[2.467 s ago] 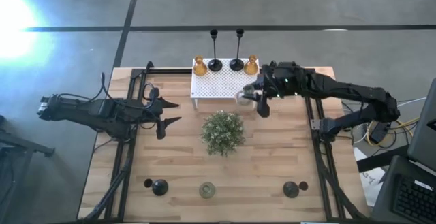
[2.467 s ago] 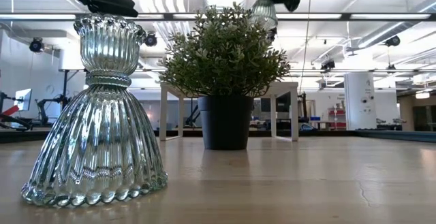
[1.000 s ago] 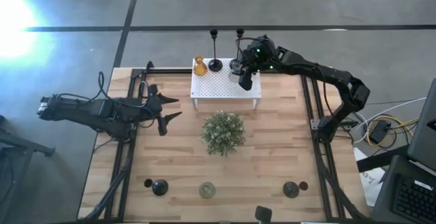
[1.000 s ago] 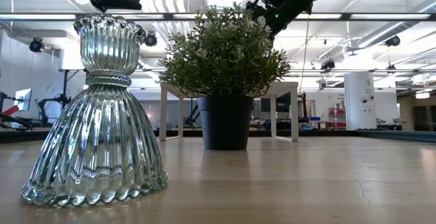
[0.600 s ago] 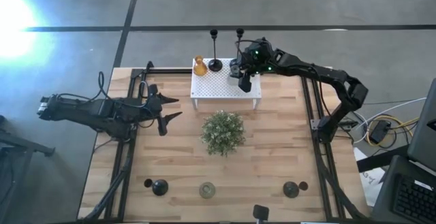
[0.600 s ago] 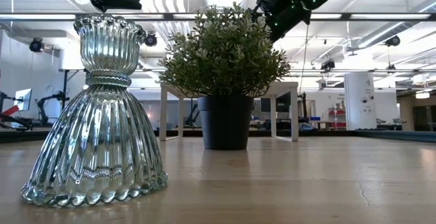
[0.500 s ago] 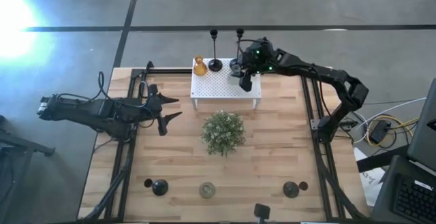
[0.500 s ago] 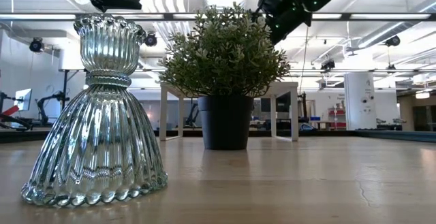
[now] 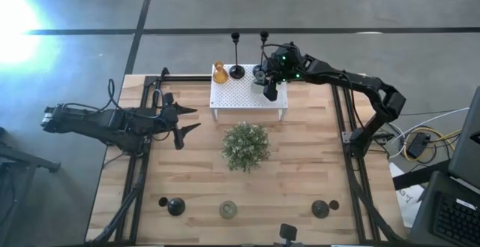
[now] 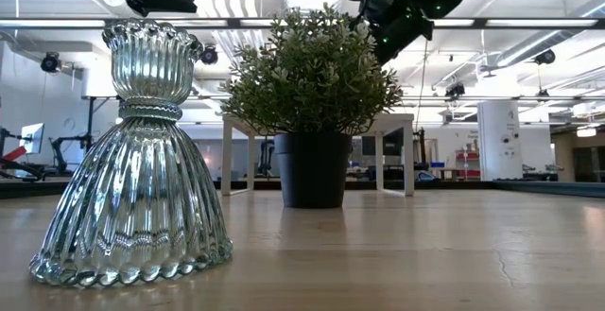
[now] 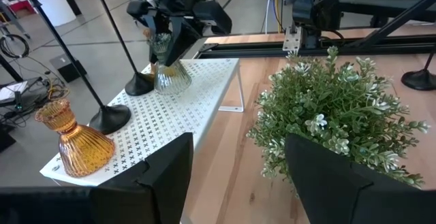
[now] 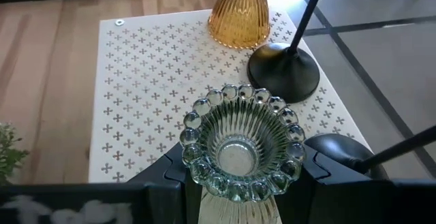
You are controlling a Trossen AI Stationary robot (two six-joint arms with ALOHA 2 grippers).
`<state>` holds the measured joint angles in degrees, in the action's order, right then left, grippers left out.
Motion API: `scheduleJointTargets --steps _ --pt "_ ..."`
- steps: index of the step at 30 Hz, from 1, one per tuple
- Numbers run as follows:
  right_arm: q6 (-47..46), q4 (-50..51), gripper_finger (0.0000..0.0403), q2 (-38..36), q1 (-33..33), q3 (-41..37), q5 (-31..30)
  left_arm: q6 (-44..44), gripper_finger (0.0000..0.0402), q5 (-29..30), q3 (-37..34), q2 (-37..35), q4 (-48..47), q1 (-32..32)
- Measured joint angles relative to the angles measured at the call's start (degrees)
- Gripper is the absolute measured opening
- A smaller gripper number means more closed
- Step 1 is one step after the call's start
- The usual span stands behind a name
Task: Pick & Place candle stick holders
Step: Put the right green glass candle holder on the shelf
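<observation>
My right gripper (image 9: 268, 88) is over the far part of the white perforated stand (image 9: 232, 97), shut on a pale greenish glass holder (image 12: 238, 146), which also shows in the left wrist view (image 11: 170, 75). Beside it on the stand are an amber glass holder (image 9: 219, 73) and two tall black holders (image 9: 236, 70) (image 9: 261, 68). Along the near edge stand a tall black holder (image 9: 175, 206), a pale glass holder (image 9: 228, 209) and another tall black holder (image 9: 320, 208). My left gripper (image 9: 185, 123) is open and empty at the table's left. My right gripper pinches the pale glass holder's upper cup (image 12: 194, 173), just under its beaded rim, between its two fingers (image 12: 170, 173), one on each side. The fingers come from above, slanting down. The holder stands upright, its flared base (image 11: 172, 82) at the stand's top; whether it touches, I cannot tell.
A bushy green plant (image 9: 245, 146) in a dark pot stands in the table's middle, near side of the stand. Black frame rails (image 9: 349, 157) run along the table's left and right sides. The near pale holder fills the low view's left (image 10: 132, 160).
My right gripper has carried the pale glass holder from the stand's near right corner toward the table's far edge, over the stand next to the tall black holders. In the last second it has stayed almost still there, the holder upright.
</observation>
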<state>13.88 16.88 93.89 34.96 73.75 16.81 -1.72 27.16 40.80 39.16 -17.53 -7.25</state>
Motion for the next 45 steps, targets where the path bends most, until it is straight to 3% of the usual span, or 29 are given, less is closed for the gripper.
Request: scheduleJointTargets --steps 35,41,45 --pt "1.8 -0.4 0.0123 -0.2 -0.8 -1.8 1.6 0.0 0.0236 0.0 0.0 0.0 -0.1 0.0" --pt "1.6 -0.6 0.0178 -0.2 -0.8 -1.8 1.3 0.0 0.0236 0.0 0.0 0.0 -0.1 0.0" --pt "1.5 -0.7 0.0192 -0.1 -0.8 -1.6 1.3 0.0 0.0236 0.0 0.0 0.0 -0.1 0.0"
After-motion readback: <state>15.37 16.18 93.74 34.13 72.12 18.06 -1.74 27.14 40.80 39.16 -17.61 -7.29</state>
